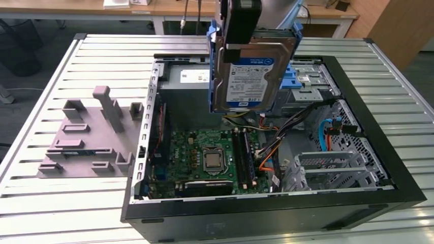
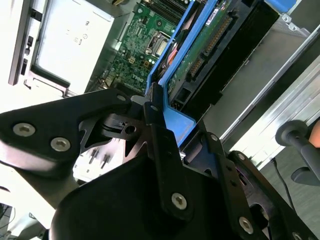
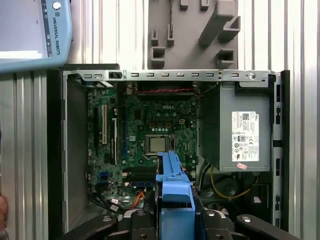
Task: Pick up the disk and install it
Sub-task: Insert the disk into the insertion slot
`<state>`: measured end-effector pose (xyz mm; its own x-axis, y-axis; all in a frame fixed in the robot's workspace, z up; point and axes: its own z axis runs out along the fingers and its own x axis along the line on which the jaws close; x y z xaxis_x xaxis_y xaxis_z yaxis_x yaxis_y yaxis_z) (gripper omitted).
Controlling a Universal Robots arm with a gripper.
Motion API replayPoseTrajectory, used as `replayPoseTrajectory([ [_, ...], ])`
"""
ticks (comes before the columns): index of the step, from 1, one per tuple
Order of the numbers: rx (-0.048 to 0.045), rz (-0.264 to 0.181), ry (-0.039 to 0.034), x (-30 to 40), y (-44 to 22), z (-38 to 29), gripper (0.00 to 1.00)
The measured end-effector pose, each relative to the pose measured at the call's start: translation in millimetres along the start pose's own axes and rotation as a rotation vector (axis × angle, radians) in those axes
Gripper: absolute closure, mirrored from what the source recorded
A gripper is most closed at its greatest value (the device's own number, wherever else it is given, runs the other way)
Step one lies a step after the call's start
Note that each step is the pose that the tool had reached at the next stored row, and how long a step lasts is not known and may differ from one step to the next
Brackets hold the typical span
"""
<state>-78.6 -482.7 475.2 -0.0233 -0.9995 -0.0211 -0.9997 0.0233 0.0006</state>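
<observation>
The disk [image 1: 252, 76] hangs upright above the open computer case [image 1: 271, 211], its white-and-blue label facing the exterior view and blue rails along its sides. My gripper [image 1: 239, 41] is shut on its upper end, by the blue handle. In the second wrist view the black fingers [image 2: 161, 131] clamp the blue carrier [image 2: 182, 60], and the disk's connector edge points up toward my gripper. In the first wrist view the blue handle [image 3: 174, 192] sits between the fingers of my gripper [image 3: 174, 222], over the motherboard [image 3: 150, 130].
A grey metal drive bay with a blue bracket [image 1: 303, 77] lies just behind the disk, at the case's far right in the exterior view. The power supply [image 3: 242, 130] fills one corner. A grey plastic stand [image 1: 88, 137] sits on the slatted table, left of the case. Cables [image 1: 271, 152] cross the case floor.
</observation>
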Motion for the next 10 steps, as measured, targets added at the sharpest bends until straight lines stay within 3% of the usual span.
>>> replayPoseTrajectory([
  [10, 0.0001, 0.0, 0.0006, 16.7, -0.4, 0.7, 0.64],
])
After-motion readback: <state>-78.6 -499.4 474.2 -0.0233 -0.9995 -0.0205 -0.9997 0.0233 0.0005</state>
